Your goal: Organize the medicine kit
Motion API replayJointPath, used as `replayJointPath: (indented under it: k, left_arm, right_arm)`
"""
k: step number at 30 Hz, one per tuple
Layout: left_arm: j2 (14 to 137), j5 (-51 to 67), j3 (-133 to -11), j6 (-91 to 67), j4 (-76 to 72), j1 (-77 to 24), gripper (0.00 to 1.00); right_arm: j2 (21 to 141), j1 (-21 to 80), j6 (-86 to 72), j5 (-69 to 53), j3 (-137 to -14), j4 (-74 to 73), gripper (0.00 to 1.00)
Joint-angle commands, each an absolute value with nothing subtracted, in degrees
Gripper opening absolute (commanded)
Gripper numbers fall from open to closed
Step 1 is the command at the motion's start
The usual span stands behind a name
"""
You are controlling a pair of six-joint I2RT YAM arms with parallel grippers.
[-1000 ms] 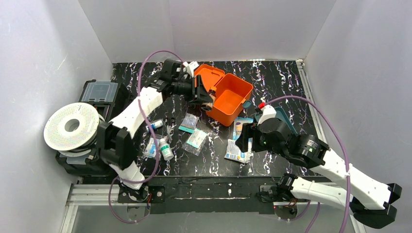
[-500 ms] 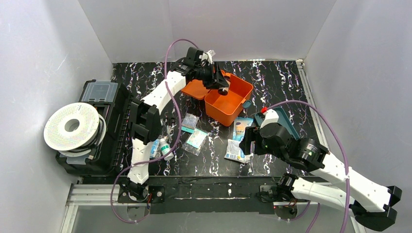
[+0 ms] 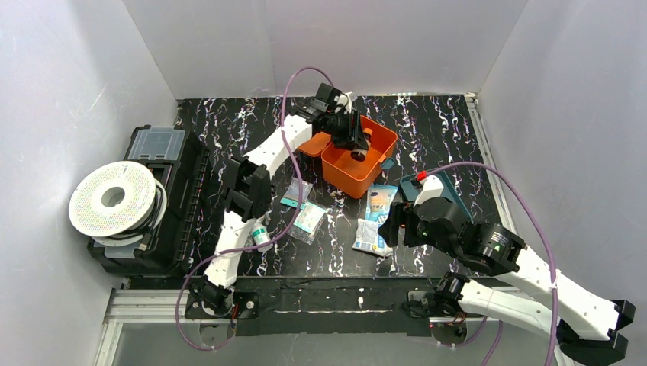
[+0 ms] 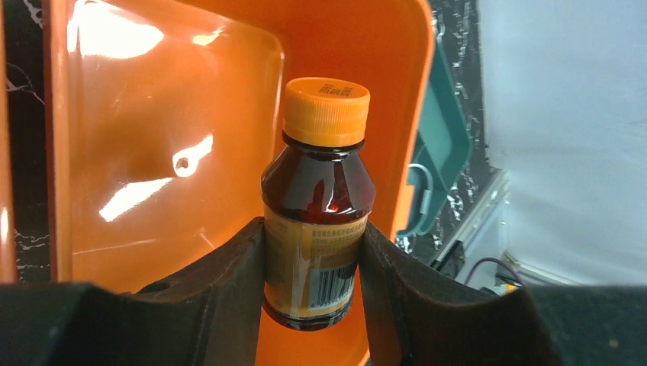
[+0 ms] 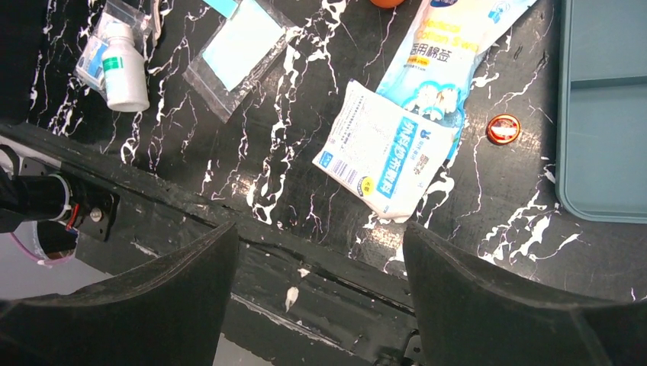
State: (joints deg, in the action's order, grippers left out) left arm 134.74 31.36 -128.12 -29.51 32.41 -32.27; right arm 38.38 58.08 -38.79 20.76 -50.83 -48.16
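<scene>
the medicine kit [image 3: 345, 177], a small bright orange plastic box with rounded corners, sits at the far middle of the black white-veined desk [image 3: 442, 130]. its mouth faces up and its hinged lid is thrown open flat on its left. its long axis runs on a slant from near-left to far-right, and the teal latch faces the right arm's side.

the left hand [image 3: 354, 137] is over the open box, its two black fingers [image 4: 229, 282] clamped on a brown bottle with an orange screw cap [image 4: 320, 183]. the bottle bears a yellow label with a barcode. the print on the label and on the cap is too small to read. in the left wrist view the cap points toward the box's far wall, with the orange floor [image 4: 152, 152] behind it.

the right hand [image 3: 385, 226] hovers with its jaws spread wide and nothing between them [image 5: 319, 232]. under it lie a white and blue packet [image 5: 389, 156] printed in chinese and a long blue packet [image 5: 450, 53] whose latin lettering looks like "cotton swab", though it is partly cut off. the white packet overlaps the long one's end. just beside them is a small round coppery disc [image 5: 503, 128], and next to that a dark teal plastic tray [image 5: 603, 114]. further left lie a clear zip bag with a pale blue pad [image 5: 240, 53] and a white bottle with a green label [image 5: 126, 72].
</scene>
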Motion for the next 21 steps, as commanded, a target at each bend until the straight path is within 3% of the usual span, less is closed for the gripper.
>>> replayJointPath:
  k: [1, 13, 21]
  left_arm:
    - [135.4, 27.0, -131.9, -26.1, 34.6, -33.7, 0.0]
    - [142.8, 24.2, -137.1, -24.1, 33.7, -35.9, 0.0]
    - [144.0, 25.7, -136.5, -23.8, 33.0, -36.5, 0.27]
  right_arm:
    - [37.7, 57.9, -38.6, 20.3, -50.1, -46.8, 0.85]
    - [36.7, 57.9, -38.6, 19.0, -48.5, -46.6, 0.86]
    - [37.1, 57.9, -38.4, 18.6, -48.2, -46.3, 0.88]
